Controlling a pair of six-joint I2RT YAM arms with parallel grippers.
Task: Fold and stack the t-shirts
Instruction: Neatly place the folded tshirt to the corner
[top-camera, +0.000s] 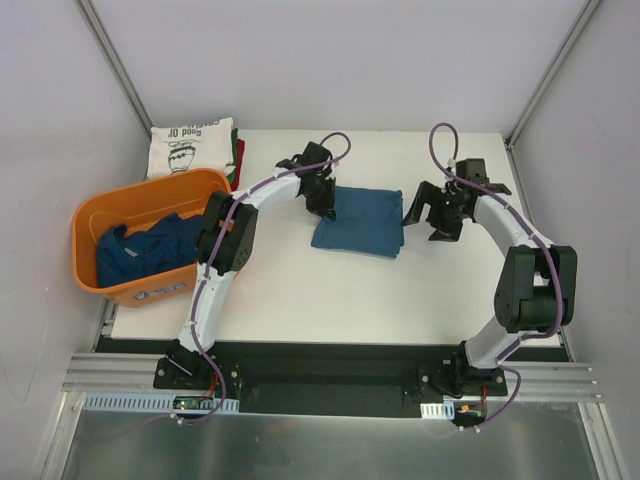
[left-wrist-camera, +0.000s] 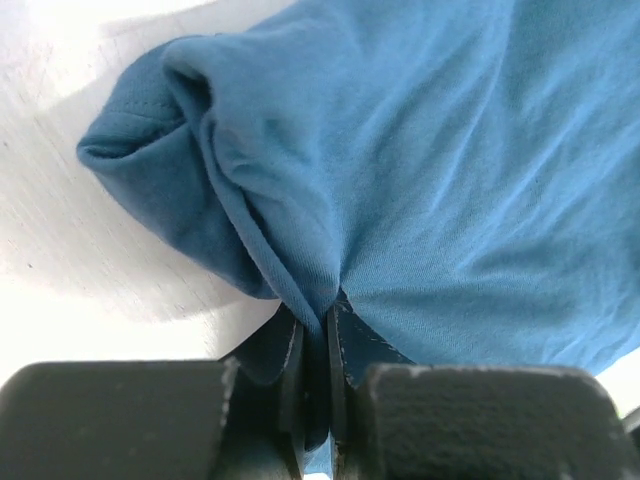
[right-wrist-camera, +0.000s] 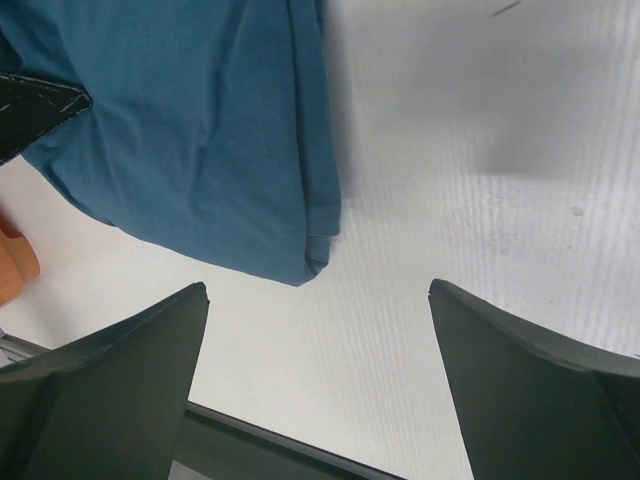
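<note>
A folded dark blue t-shirt (top-camera: 358, 222) lies mid-table. My left gripper (top-camera: 322, 200) sits at its left edge, shut on a pinch of the blue cloth (left-wrist-camera: 320, 290), which bunches up between the jaws in the left wrist view. At the shirt's right side my right gripper (top-camera: 432, 222) hangs open and empty over bare table, and the shirt's corner (right-wrist-camera: 310, 255) lies just ahead of its fingertips (right-wrist-camera: 190, 300). A stack of folded t-shirts, cream one with a dark face print (top-camera: 190, 145) on top, with green and red edges (top-camera: 238, 155) beneath, rests at the back left.
An orange plastic tub (top-camera: 150, 285) at the left table edge holds more crumpled dark blue t-shirts (top-camera: 145, 250). The white table (top-camera: 330, 295) ends at a black rail near the arm bases. Grey walls enclose the back and sides.
</note>
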